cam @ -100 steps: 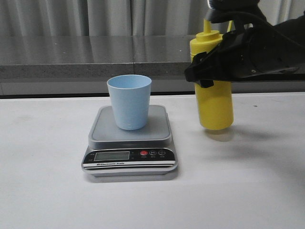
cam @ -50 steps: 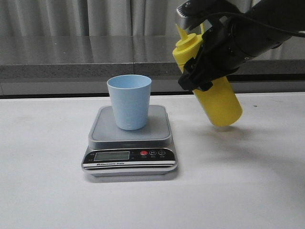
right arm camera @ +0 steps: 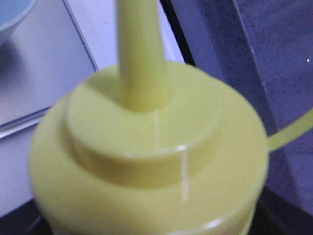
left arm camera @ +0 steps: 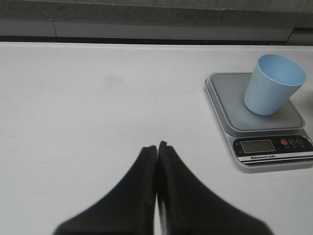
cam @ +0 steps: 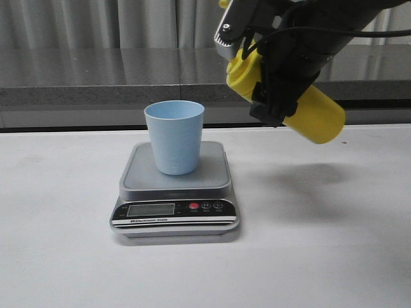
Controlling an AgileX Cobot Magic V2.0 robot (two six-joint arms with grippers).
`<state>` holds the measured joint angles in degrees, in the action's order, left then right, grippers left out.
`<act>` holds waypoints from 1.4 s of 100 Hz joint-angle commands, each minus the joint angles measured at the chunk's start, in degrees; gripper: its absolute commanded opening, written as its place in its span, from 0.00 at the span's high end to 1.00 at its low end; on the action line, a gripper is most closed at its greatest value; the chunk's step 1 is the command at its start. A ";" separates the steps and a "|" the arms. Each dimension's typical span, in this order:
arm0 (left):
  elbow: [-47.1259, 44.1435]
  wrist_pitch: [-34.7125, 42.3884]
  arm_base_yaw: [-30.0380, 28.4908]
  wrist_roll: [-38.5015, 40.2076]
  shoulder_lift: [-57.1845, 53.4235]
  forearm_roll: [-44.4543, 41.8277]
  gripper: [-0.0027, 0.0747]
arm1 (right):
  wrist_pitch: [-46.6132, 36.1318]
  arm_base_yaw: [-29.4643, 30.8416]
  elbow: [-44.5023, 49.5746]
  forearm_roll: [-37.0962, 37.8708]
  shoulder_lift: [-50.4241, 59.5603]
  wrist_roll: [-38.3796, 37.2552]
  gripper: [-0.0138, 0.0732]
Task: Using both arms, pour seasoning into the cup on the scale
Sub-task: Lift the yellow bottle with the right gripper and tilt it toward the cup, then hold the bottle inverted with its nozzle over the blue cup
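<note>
A small pale blue plastic cup [cam: 174, 136] stands upright on the platform of the flat silver-grey digital scale [cam: 175, 190]. Above and beside the scale, off the white table [cam: 321, 256], the right gripper [cam: 277, 83] clamps the tall yellow plastic squeeze bottle [cam: 308, 112], tilted nozzle-end toward the cup. Well away from the scale, the left gripper [left arm camera: 157, 149] has its fingers pressed together, holding nothing

The seasoning bottle [cam: 314, 115] has its nozzle hidden behind the right end effector [cam: 270, 83].
</note>
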<state>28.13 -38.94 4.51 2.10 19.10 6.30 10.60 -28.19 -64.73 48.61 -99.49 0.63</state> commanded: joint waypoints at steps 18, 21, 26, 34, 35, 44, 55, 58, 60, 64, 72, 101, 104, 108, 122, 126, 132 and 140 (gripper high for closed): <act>1.54 4.36 -0.18 0.34 0.53 0.22 0.99 | 6.58 -4.06 -3.84 12.79 3.13 0.35 0.51; 1.54 4.36 -0.18 0.34 0.53 0.22 0.99 | 6.99 -4.58 -3.84 13.74 3.13 0.35 0.51; 1.54 4.36 -0.18 0.34 0.53 0.22 0.99 | 8.09 -5.44 -3.96 15.12 3.01 0.35 0.51; 1.54 4.36 -0.18 0.34 0.53 0.22 0.99 | 10.94 -6.83 -4.77 16.96 2.37 0.35 0.51; 1.54 4.36 -0.18 0.34 0.53 0.22 0.99 | 11.57 -7.10 -5.04 17.19 2.22 0.35 0.51; 1.54 4.36 -0.18 0.34 0.53 0.22 0.99 | 13.89 -8.63 -6.92 18.66 0.87 0.35 0.51; 1.54 4.36 -0.18 0.34 0.53 0.22 0.99 | 14.47 -9.92 -7.75 20.87 -0.09 0.35 0.51; 1.54 4.36 -0.18 0.34 0.53 0.22 0.99 | 15.16 -10.22 -7.75 21.98 -0.30 0.35 0.51; 1.54 4.36 -0.18 0.34 0.53 0.22 0.99 | 15.84 -10.35 -7.75 22.35 -0.46 0.35 0.51; 1.54 4.36 -0.18 0.34 0.53 0.22 0.99 | 17.01 -10.63 -7.75 23.59 -0.56 0.35 0.51; 1.54 4.36 -0.18 0.34 0.53 0.22 0.99 | 19.43 -11.05 -7.75 26.64 -0.74 0.35 0.51; 1.54 4.36 -0.18 0.34 0.53 0.22 0.99 | 22.46 -12.35 -7.75 37.95 -1.07 0.18 0.51; 1.54 4.36 -0.18 0.34 0.53 0.22 0.99 | 22.70 -12.51 -7.75 38.94 -1.26 0.18 0.51; 1.54 4.36 -0.18 0.34 0.53 0.22 0.99 | 23.26 -12.73 -7.75 40.36 -1.75 0.18 0.51; 1.54 4.36 -0.18 0.34 0.53 0.22 0.99 | 24.39 -13.36 -7.75 43.33 -3.59 0.12 0.51; 1.54 4.36 -0.18 0.34 0.53 0.22 0.99 | 24.73 -13.52 -7.75 43.84 -3.90 0.05 0.51; 1.54 4.36 -0.18 0.34 0.53 0.22 0.99 | 24.87 -13.82 -7.75 43.89 -4.13 -0.13 0.51; 1.54 4.36 -0.18 0.34 0.53 0.22 0.99 | 24.80 -13.97 -7.75 43.89 -4.13 -0.63 0.51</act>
<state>28.13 -38.94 4.51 2.10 19.10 6.30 33.33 -41.89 -70.41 88.86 -106.64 0.46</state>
